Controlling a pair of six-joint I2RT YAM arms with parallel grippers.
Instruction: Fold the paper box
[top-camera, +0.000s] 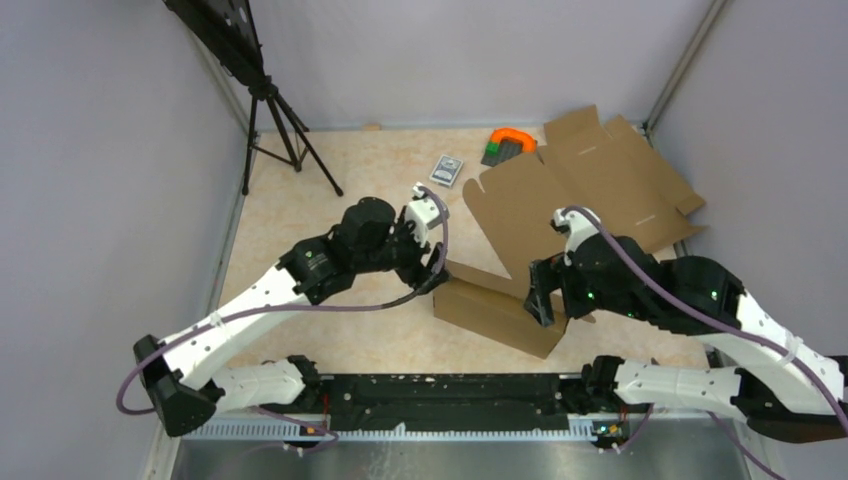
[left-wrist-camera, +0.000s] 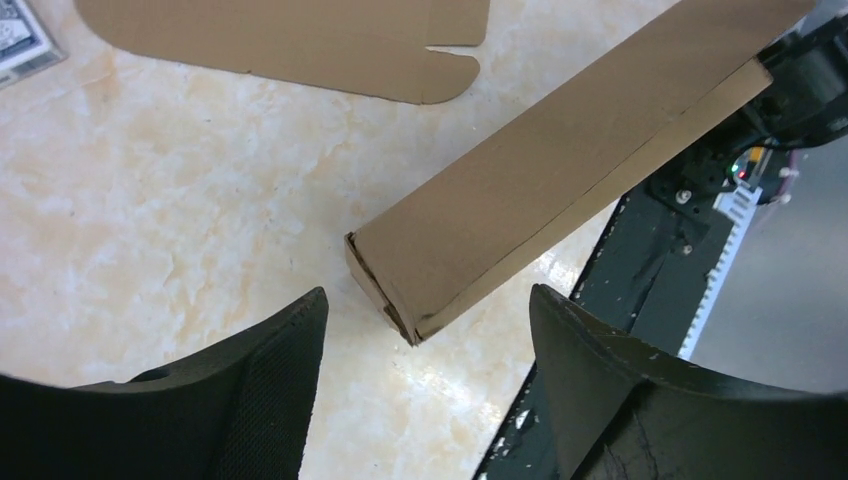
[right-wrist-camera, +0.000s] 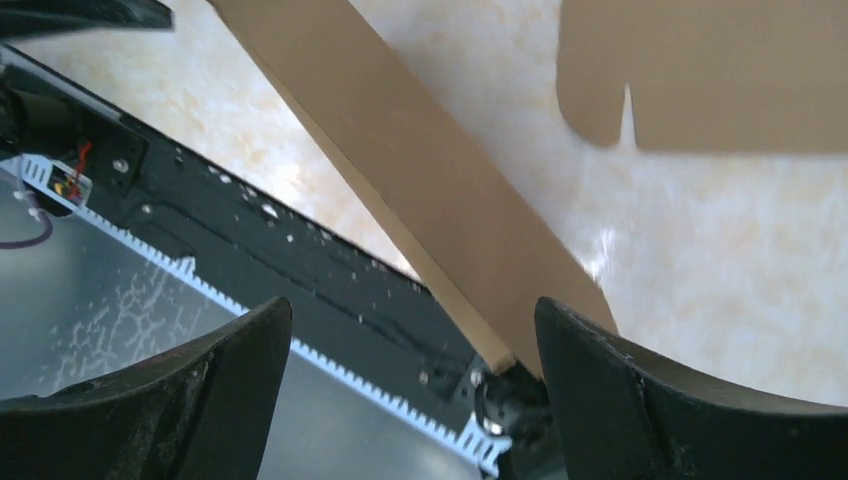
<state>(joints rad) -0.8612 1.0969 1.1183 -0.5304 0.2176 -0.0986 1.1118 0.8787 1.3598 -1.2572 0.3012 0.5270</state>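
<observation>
Behind both grippers, at the table's near edge: black mounting rail (top-camera: 450, 388), arm bases bolted at either end.

At the left gripper (left-wrist-camera: 428, 300): jaws spread wide, nothing clasped. The short end of the paper box (top-camera: 495, 315) sits just ahead of the fingertips, in line with the gap. Neither finger (left-wrist-camera: 270, 380) touches the cardboard. End flaps are tucked in, with seams showing at that corner.

At the right gripper (right-wrist-camera: 412, 305): jaws likewise spread, gripping nothing. The box's other end runs in under the opening and passes close by one finger (right-wrist-camera: 620, 390); contact there cannot be told.

Paper box itself: folded up into a long, shallow rectangular form with the top face shut. It stands on its long narrow side on the beige marbled table (top-camera: 330, 190) and spans the space between the two grippers. It sits at a slant to the rail, the end by the right gripper nearer the rail.

Beyond the right gripper: second brown cardboard blank (top-camera: 590, 185), unfolded and spread flat. Its near corner comes close to the box's far side; touching or not, unclear.

Beyond the left gripper, well apart: small blue card pack (top-camera: 447, 169). Further on, by the blank's far edge: orange-and-dark-grey item (top-camera: 510, 143), kind unclear.

Farthest, off toward the left gripper's outer side: black tripod (top-camera: 285, 130) at the back wall.
</observation>
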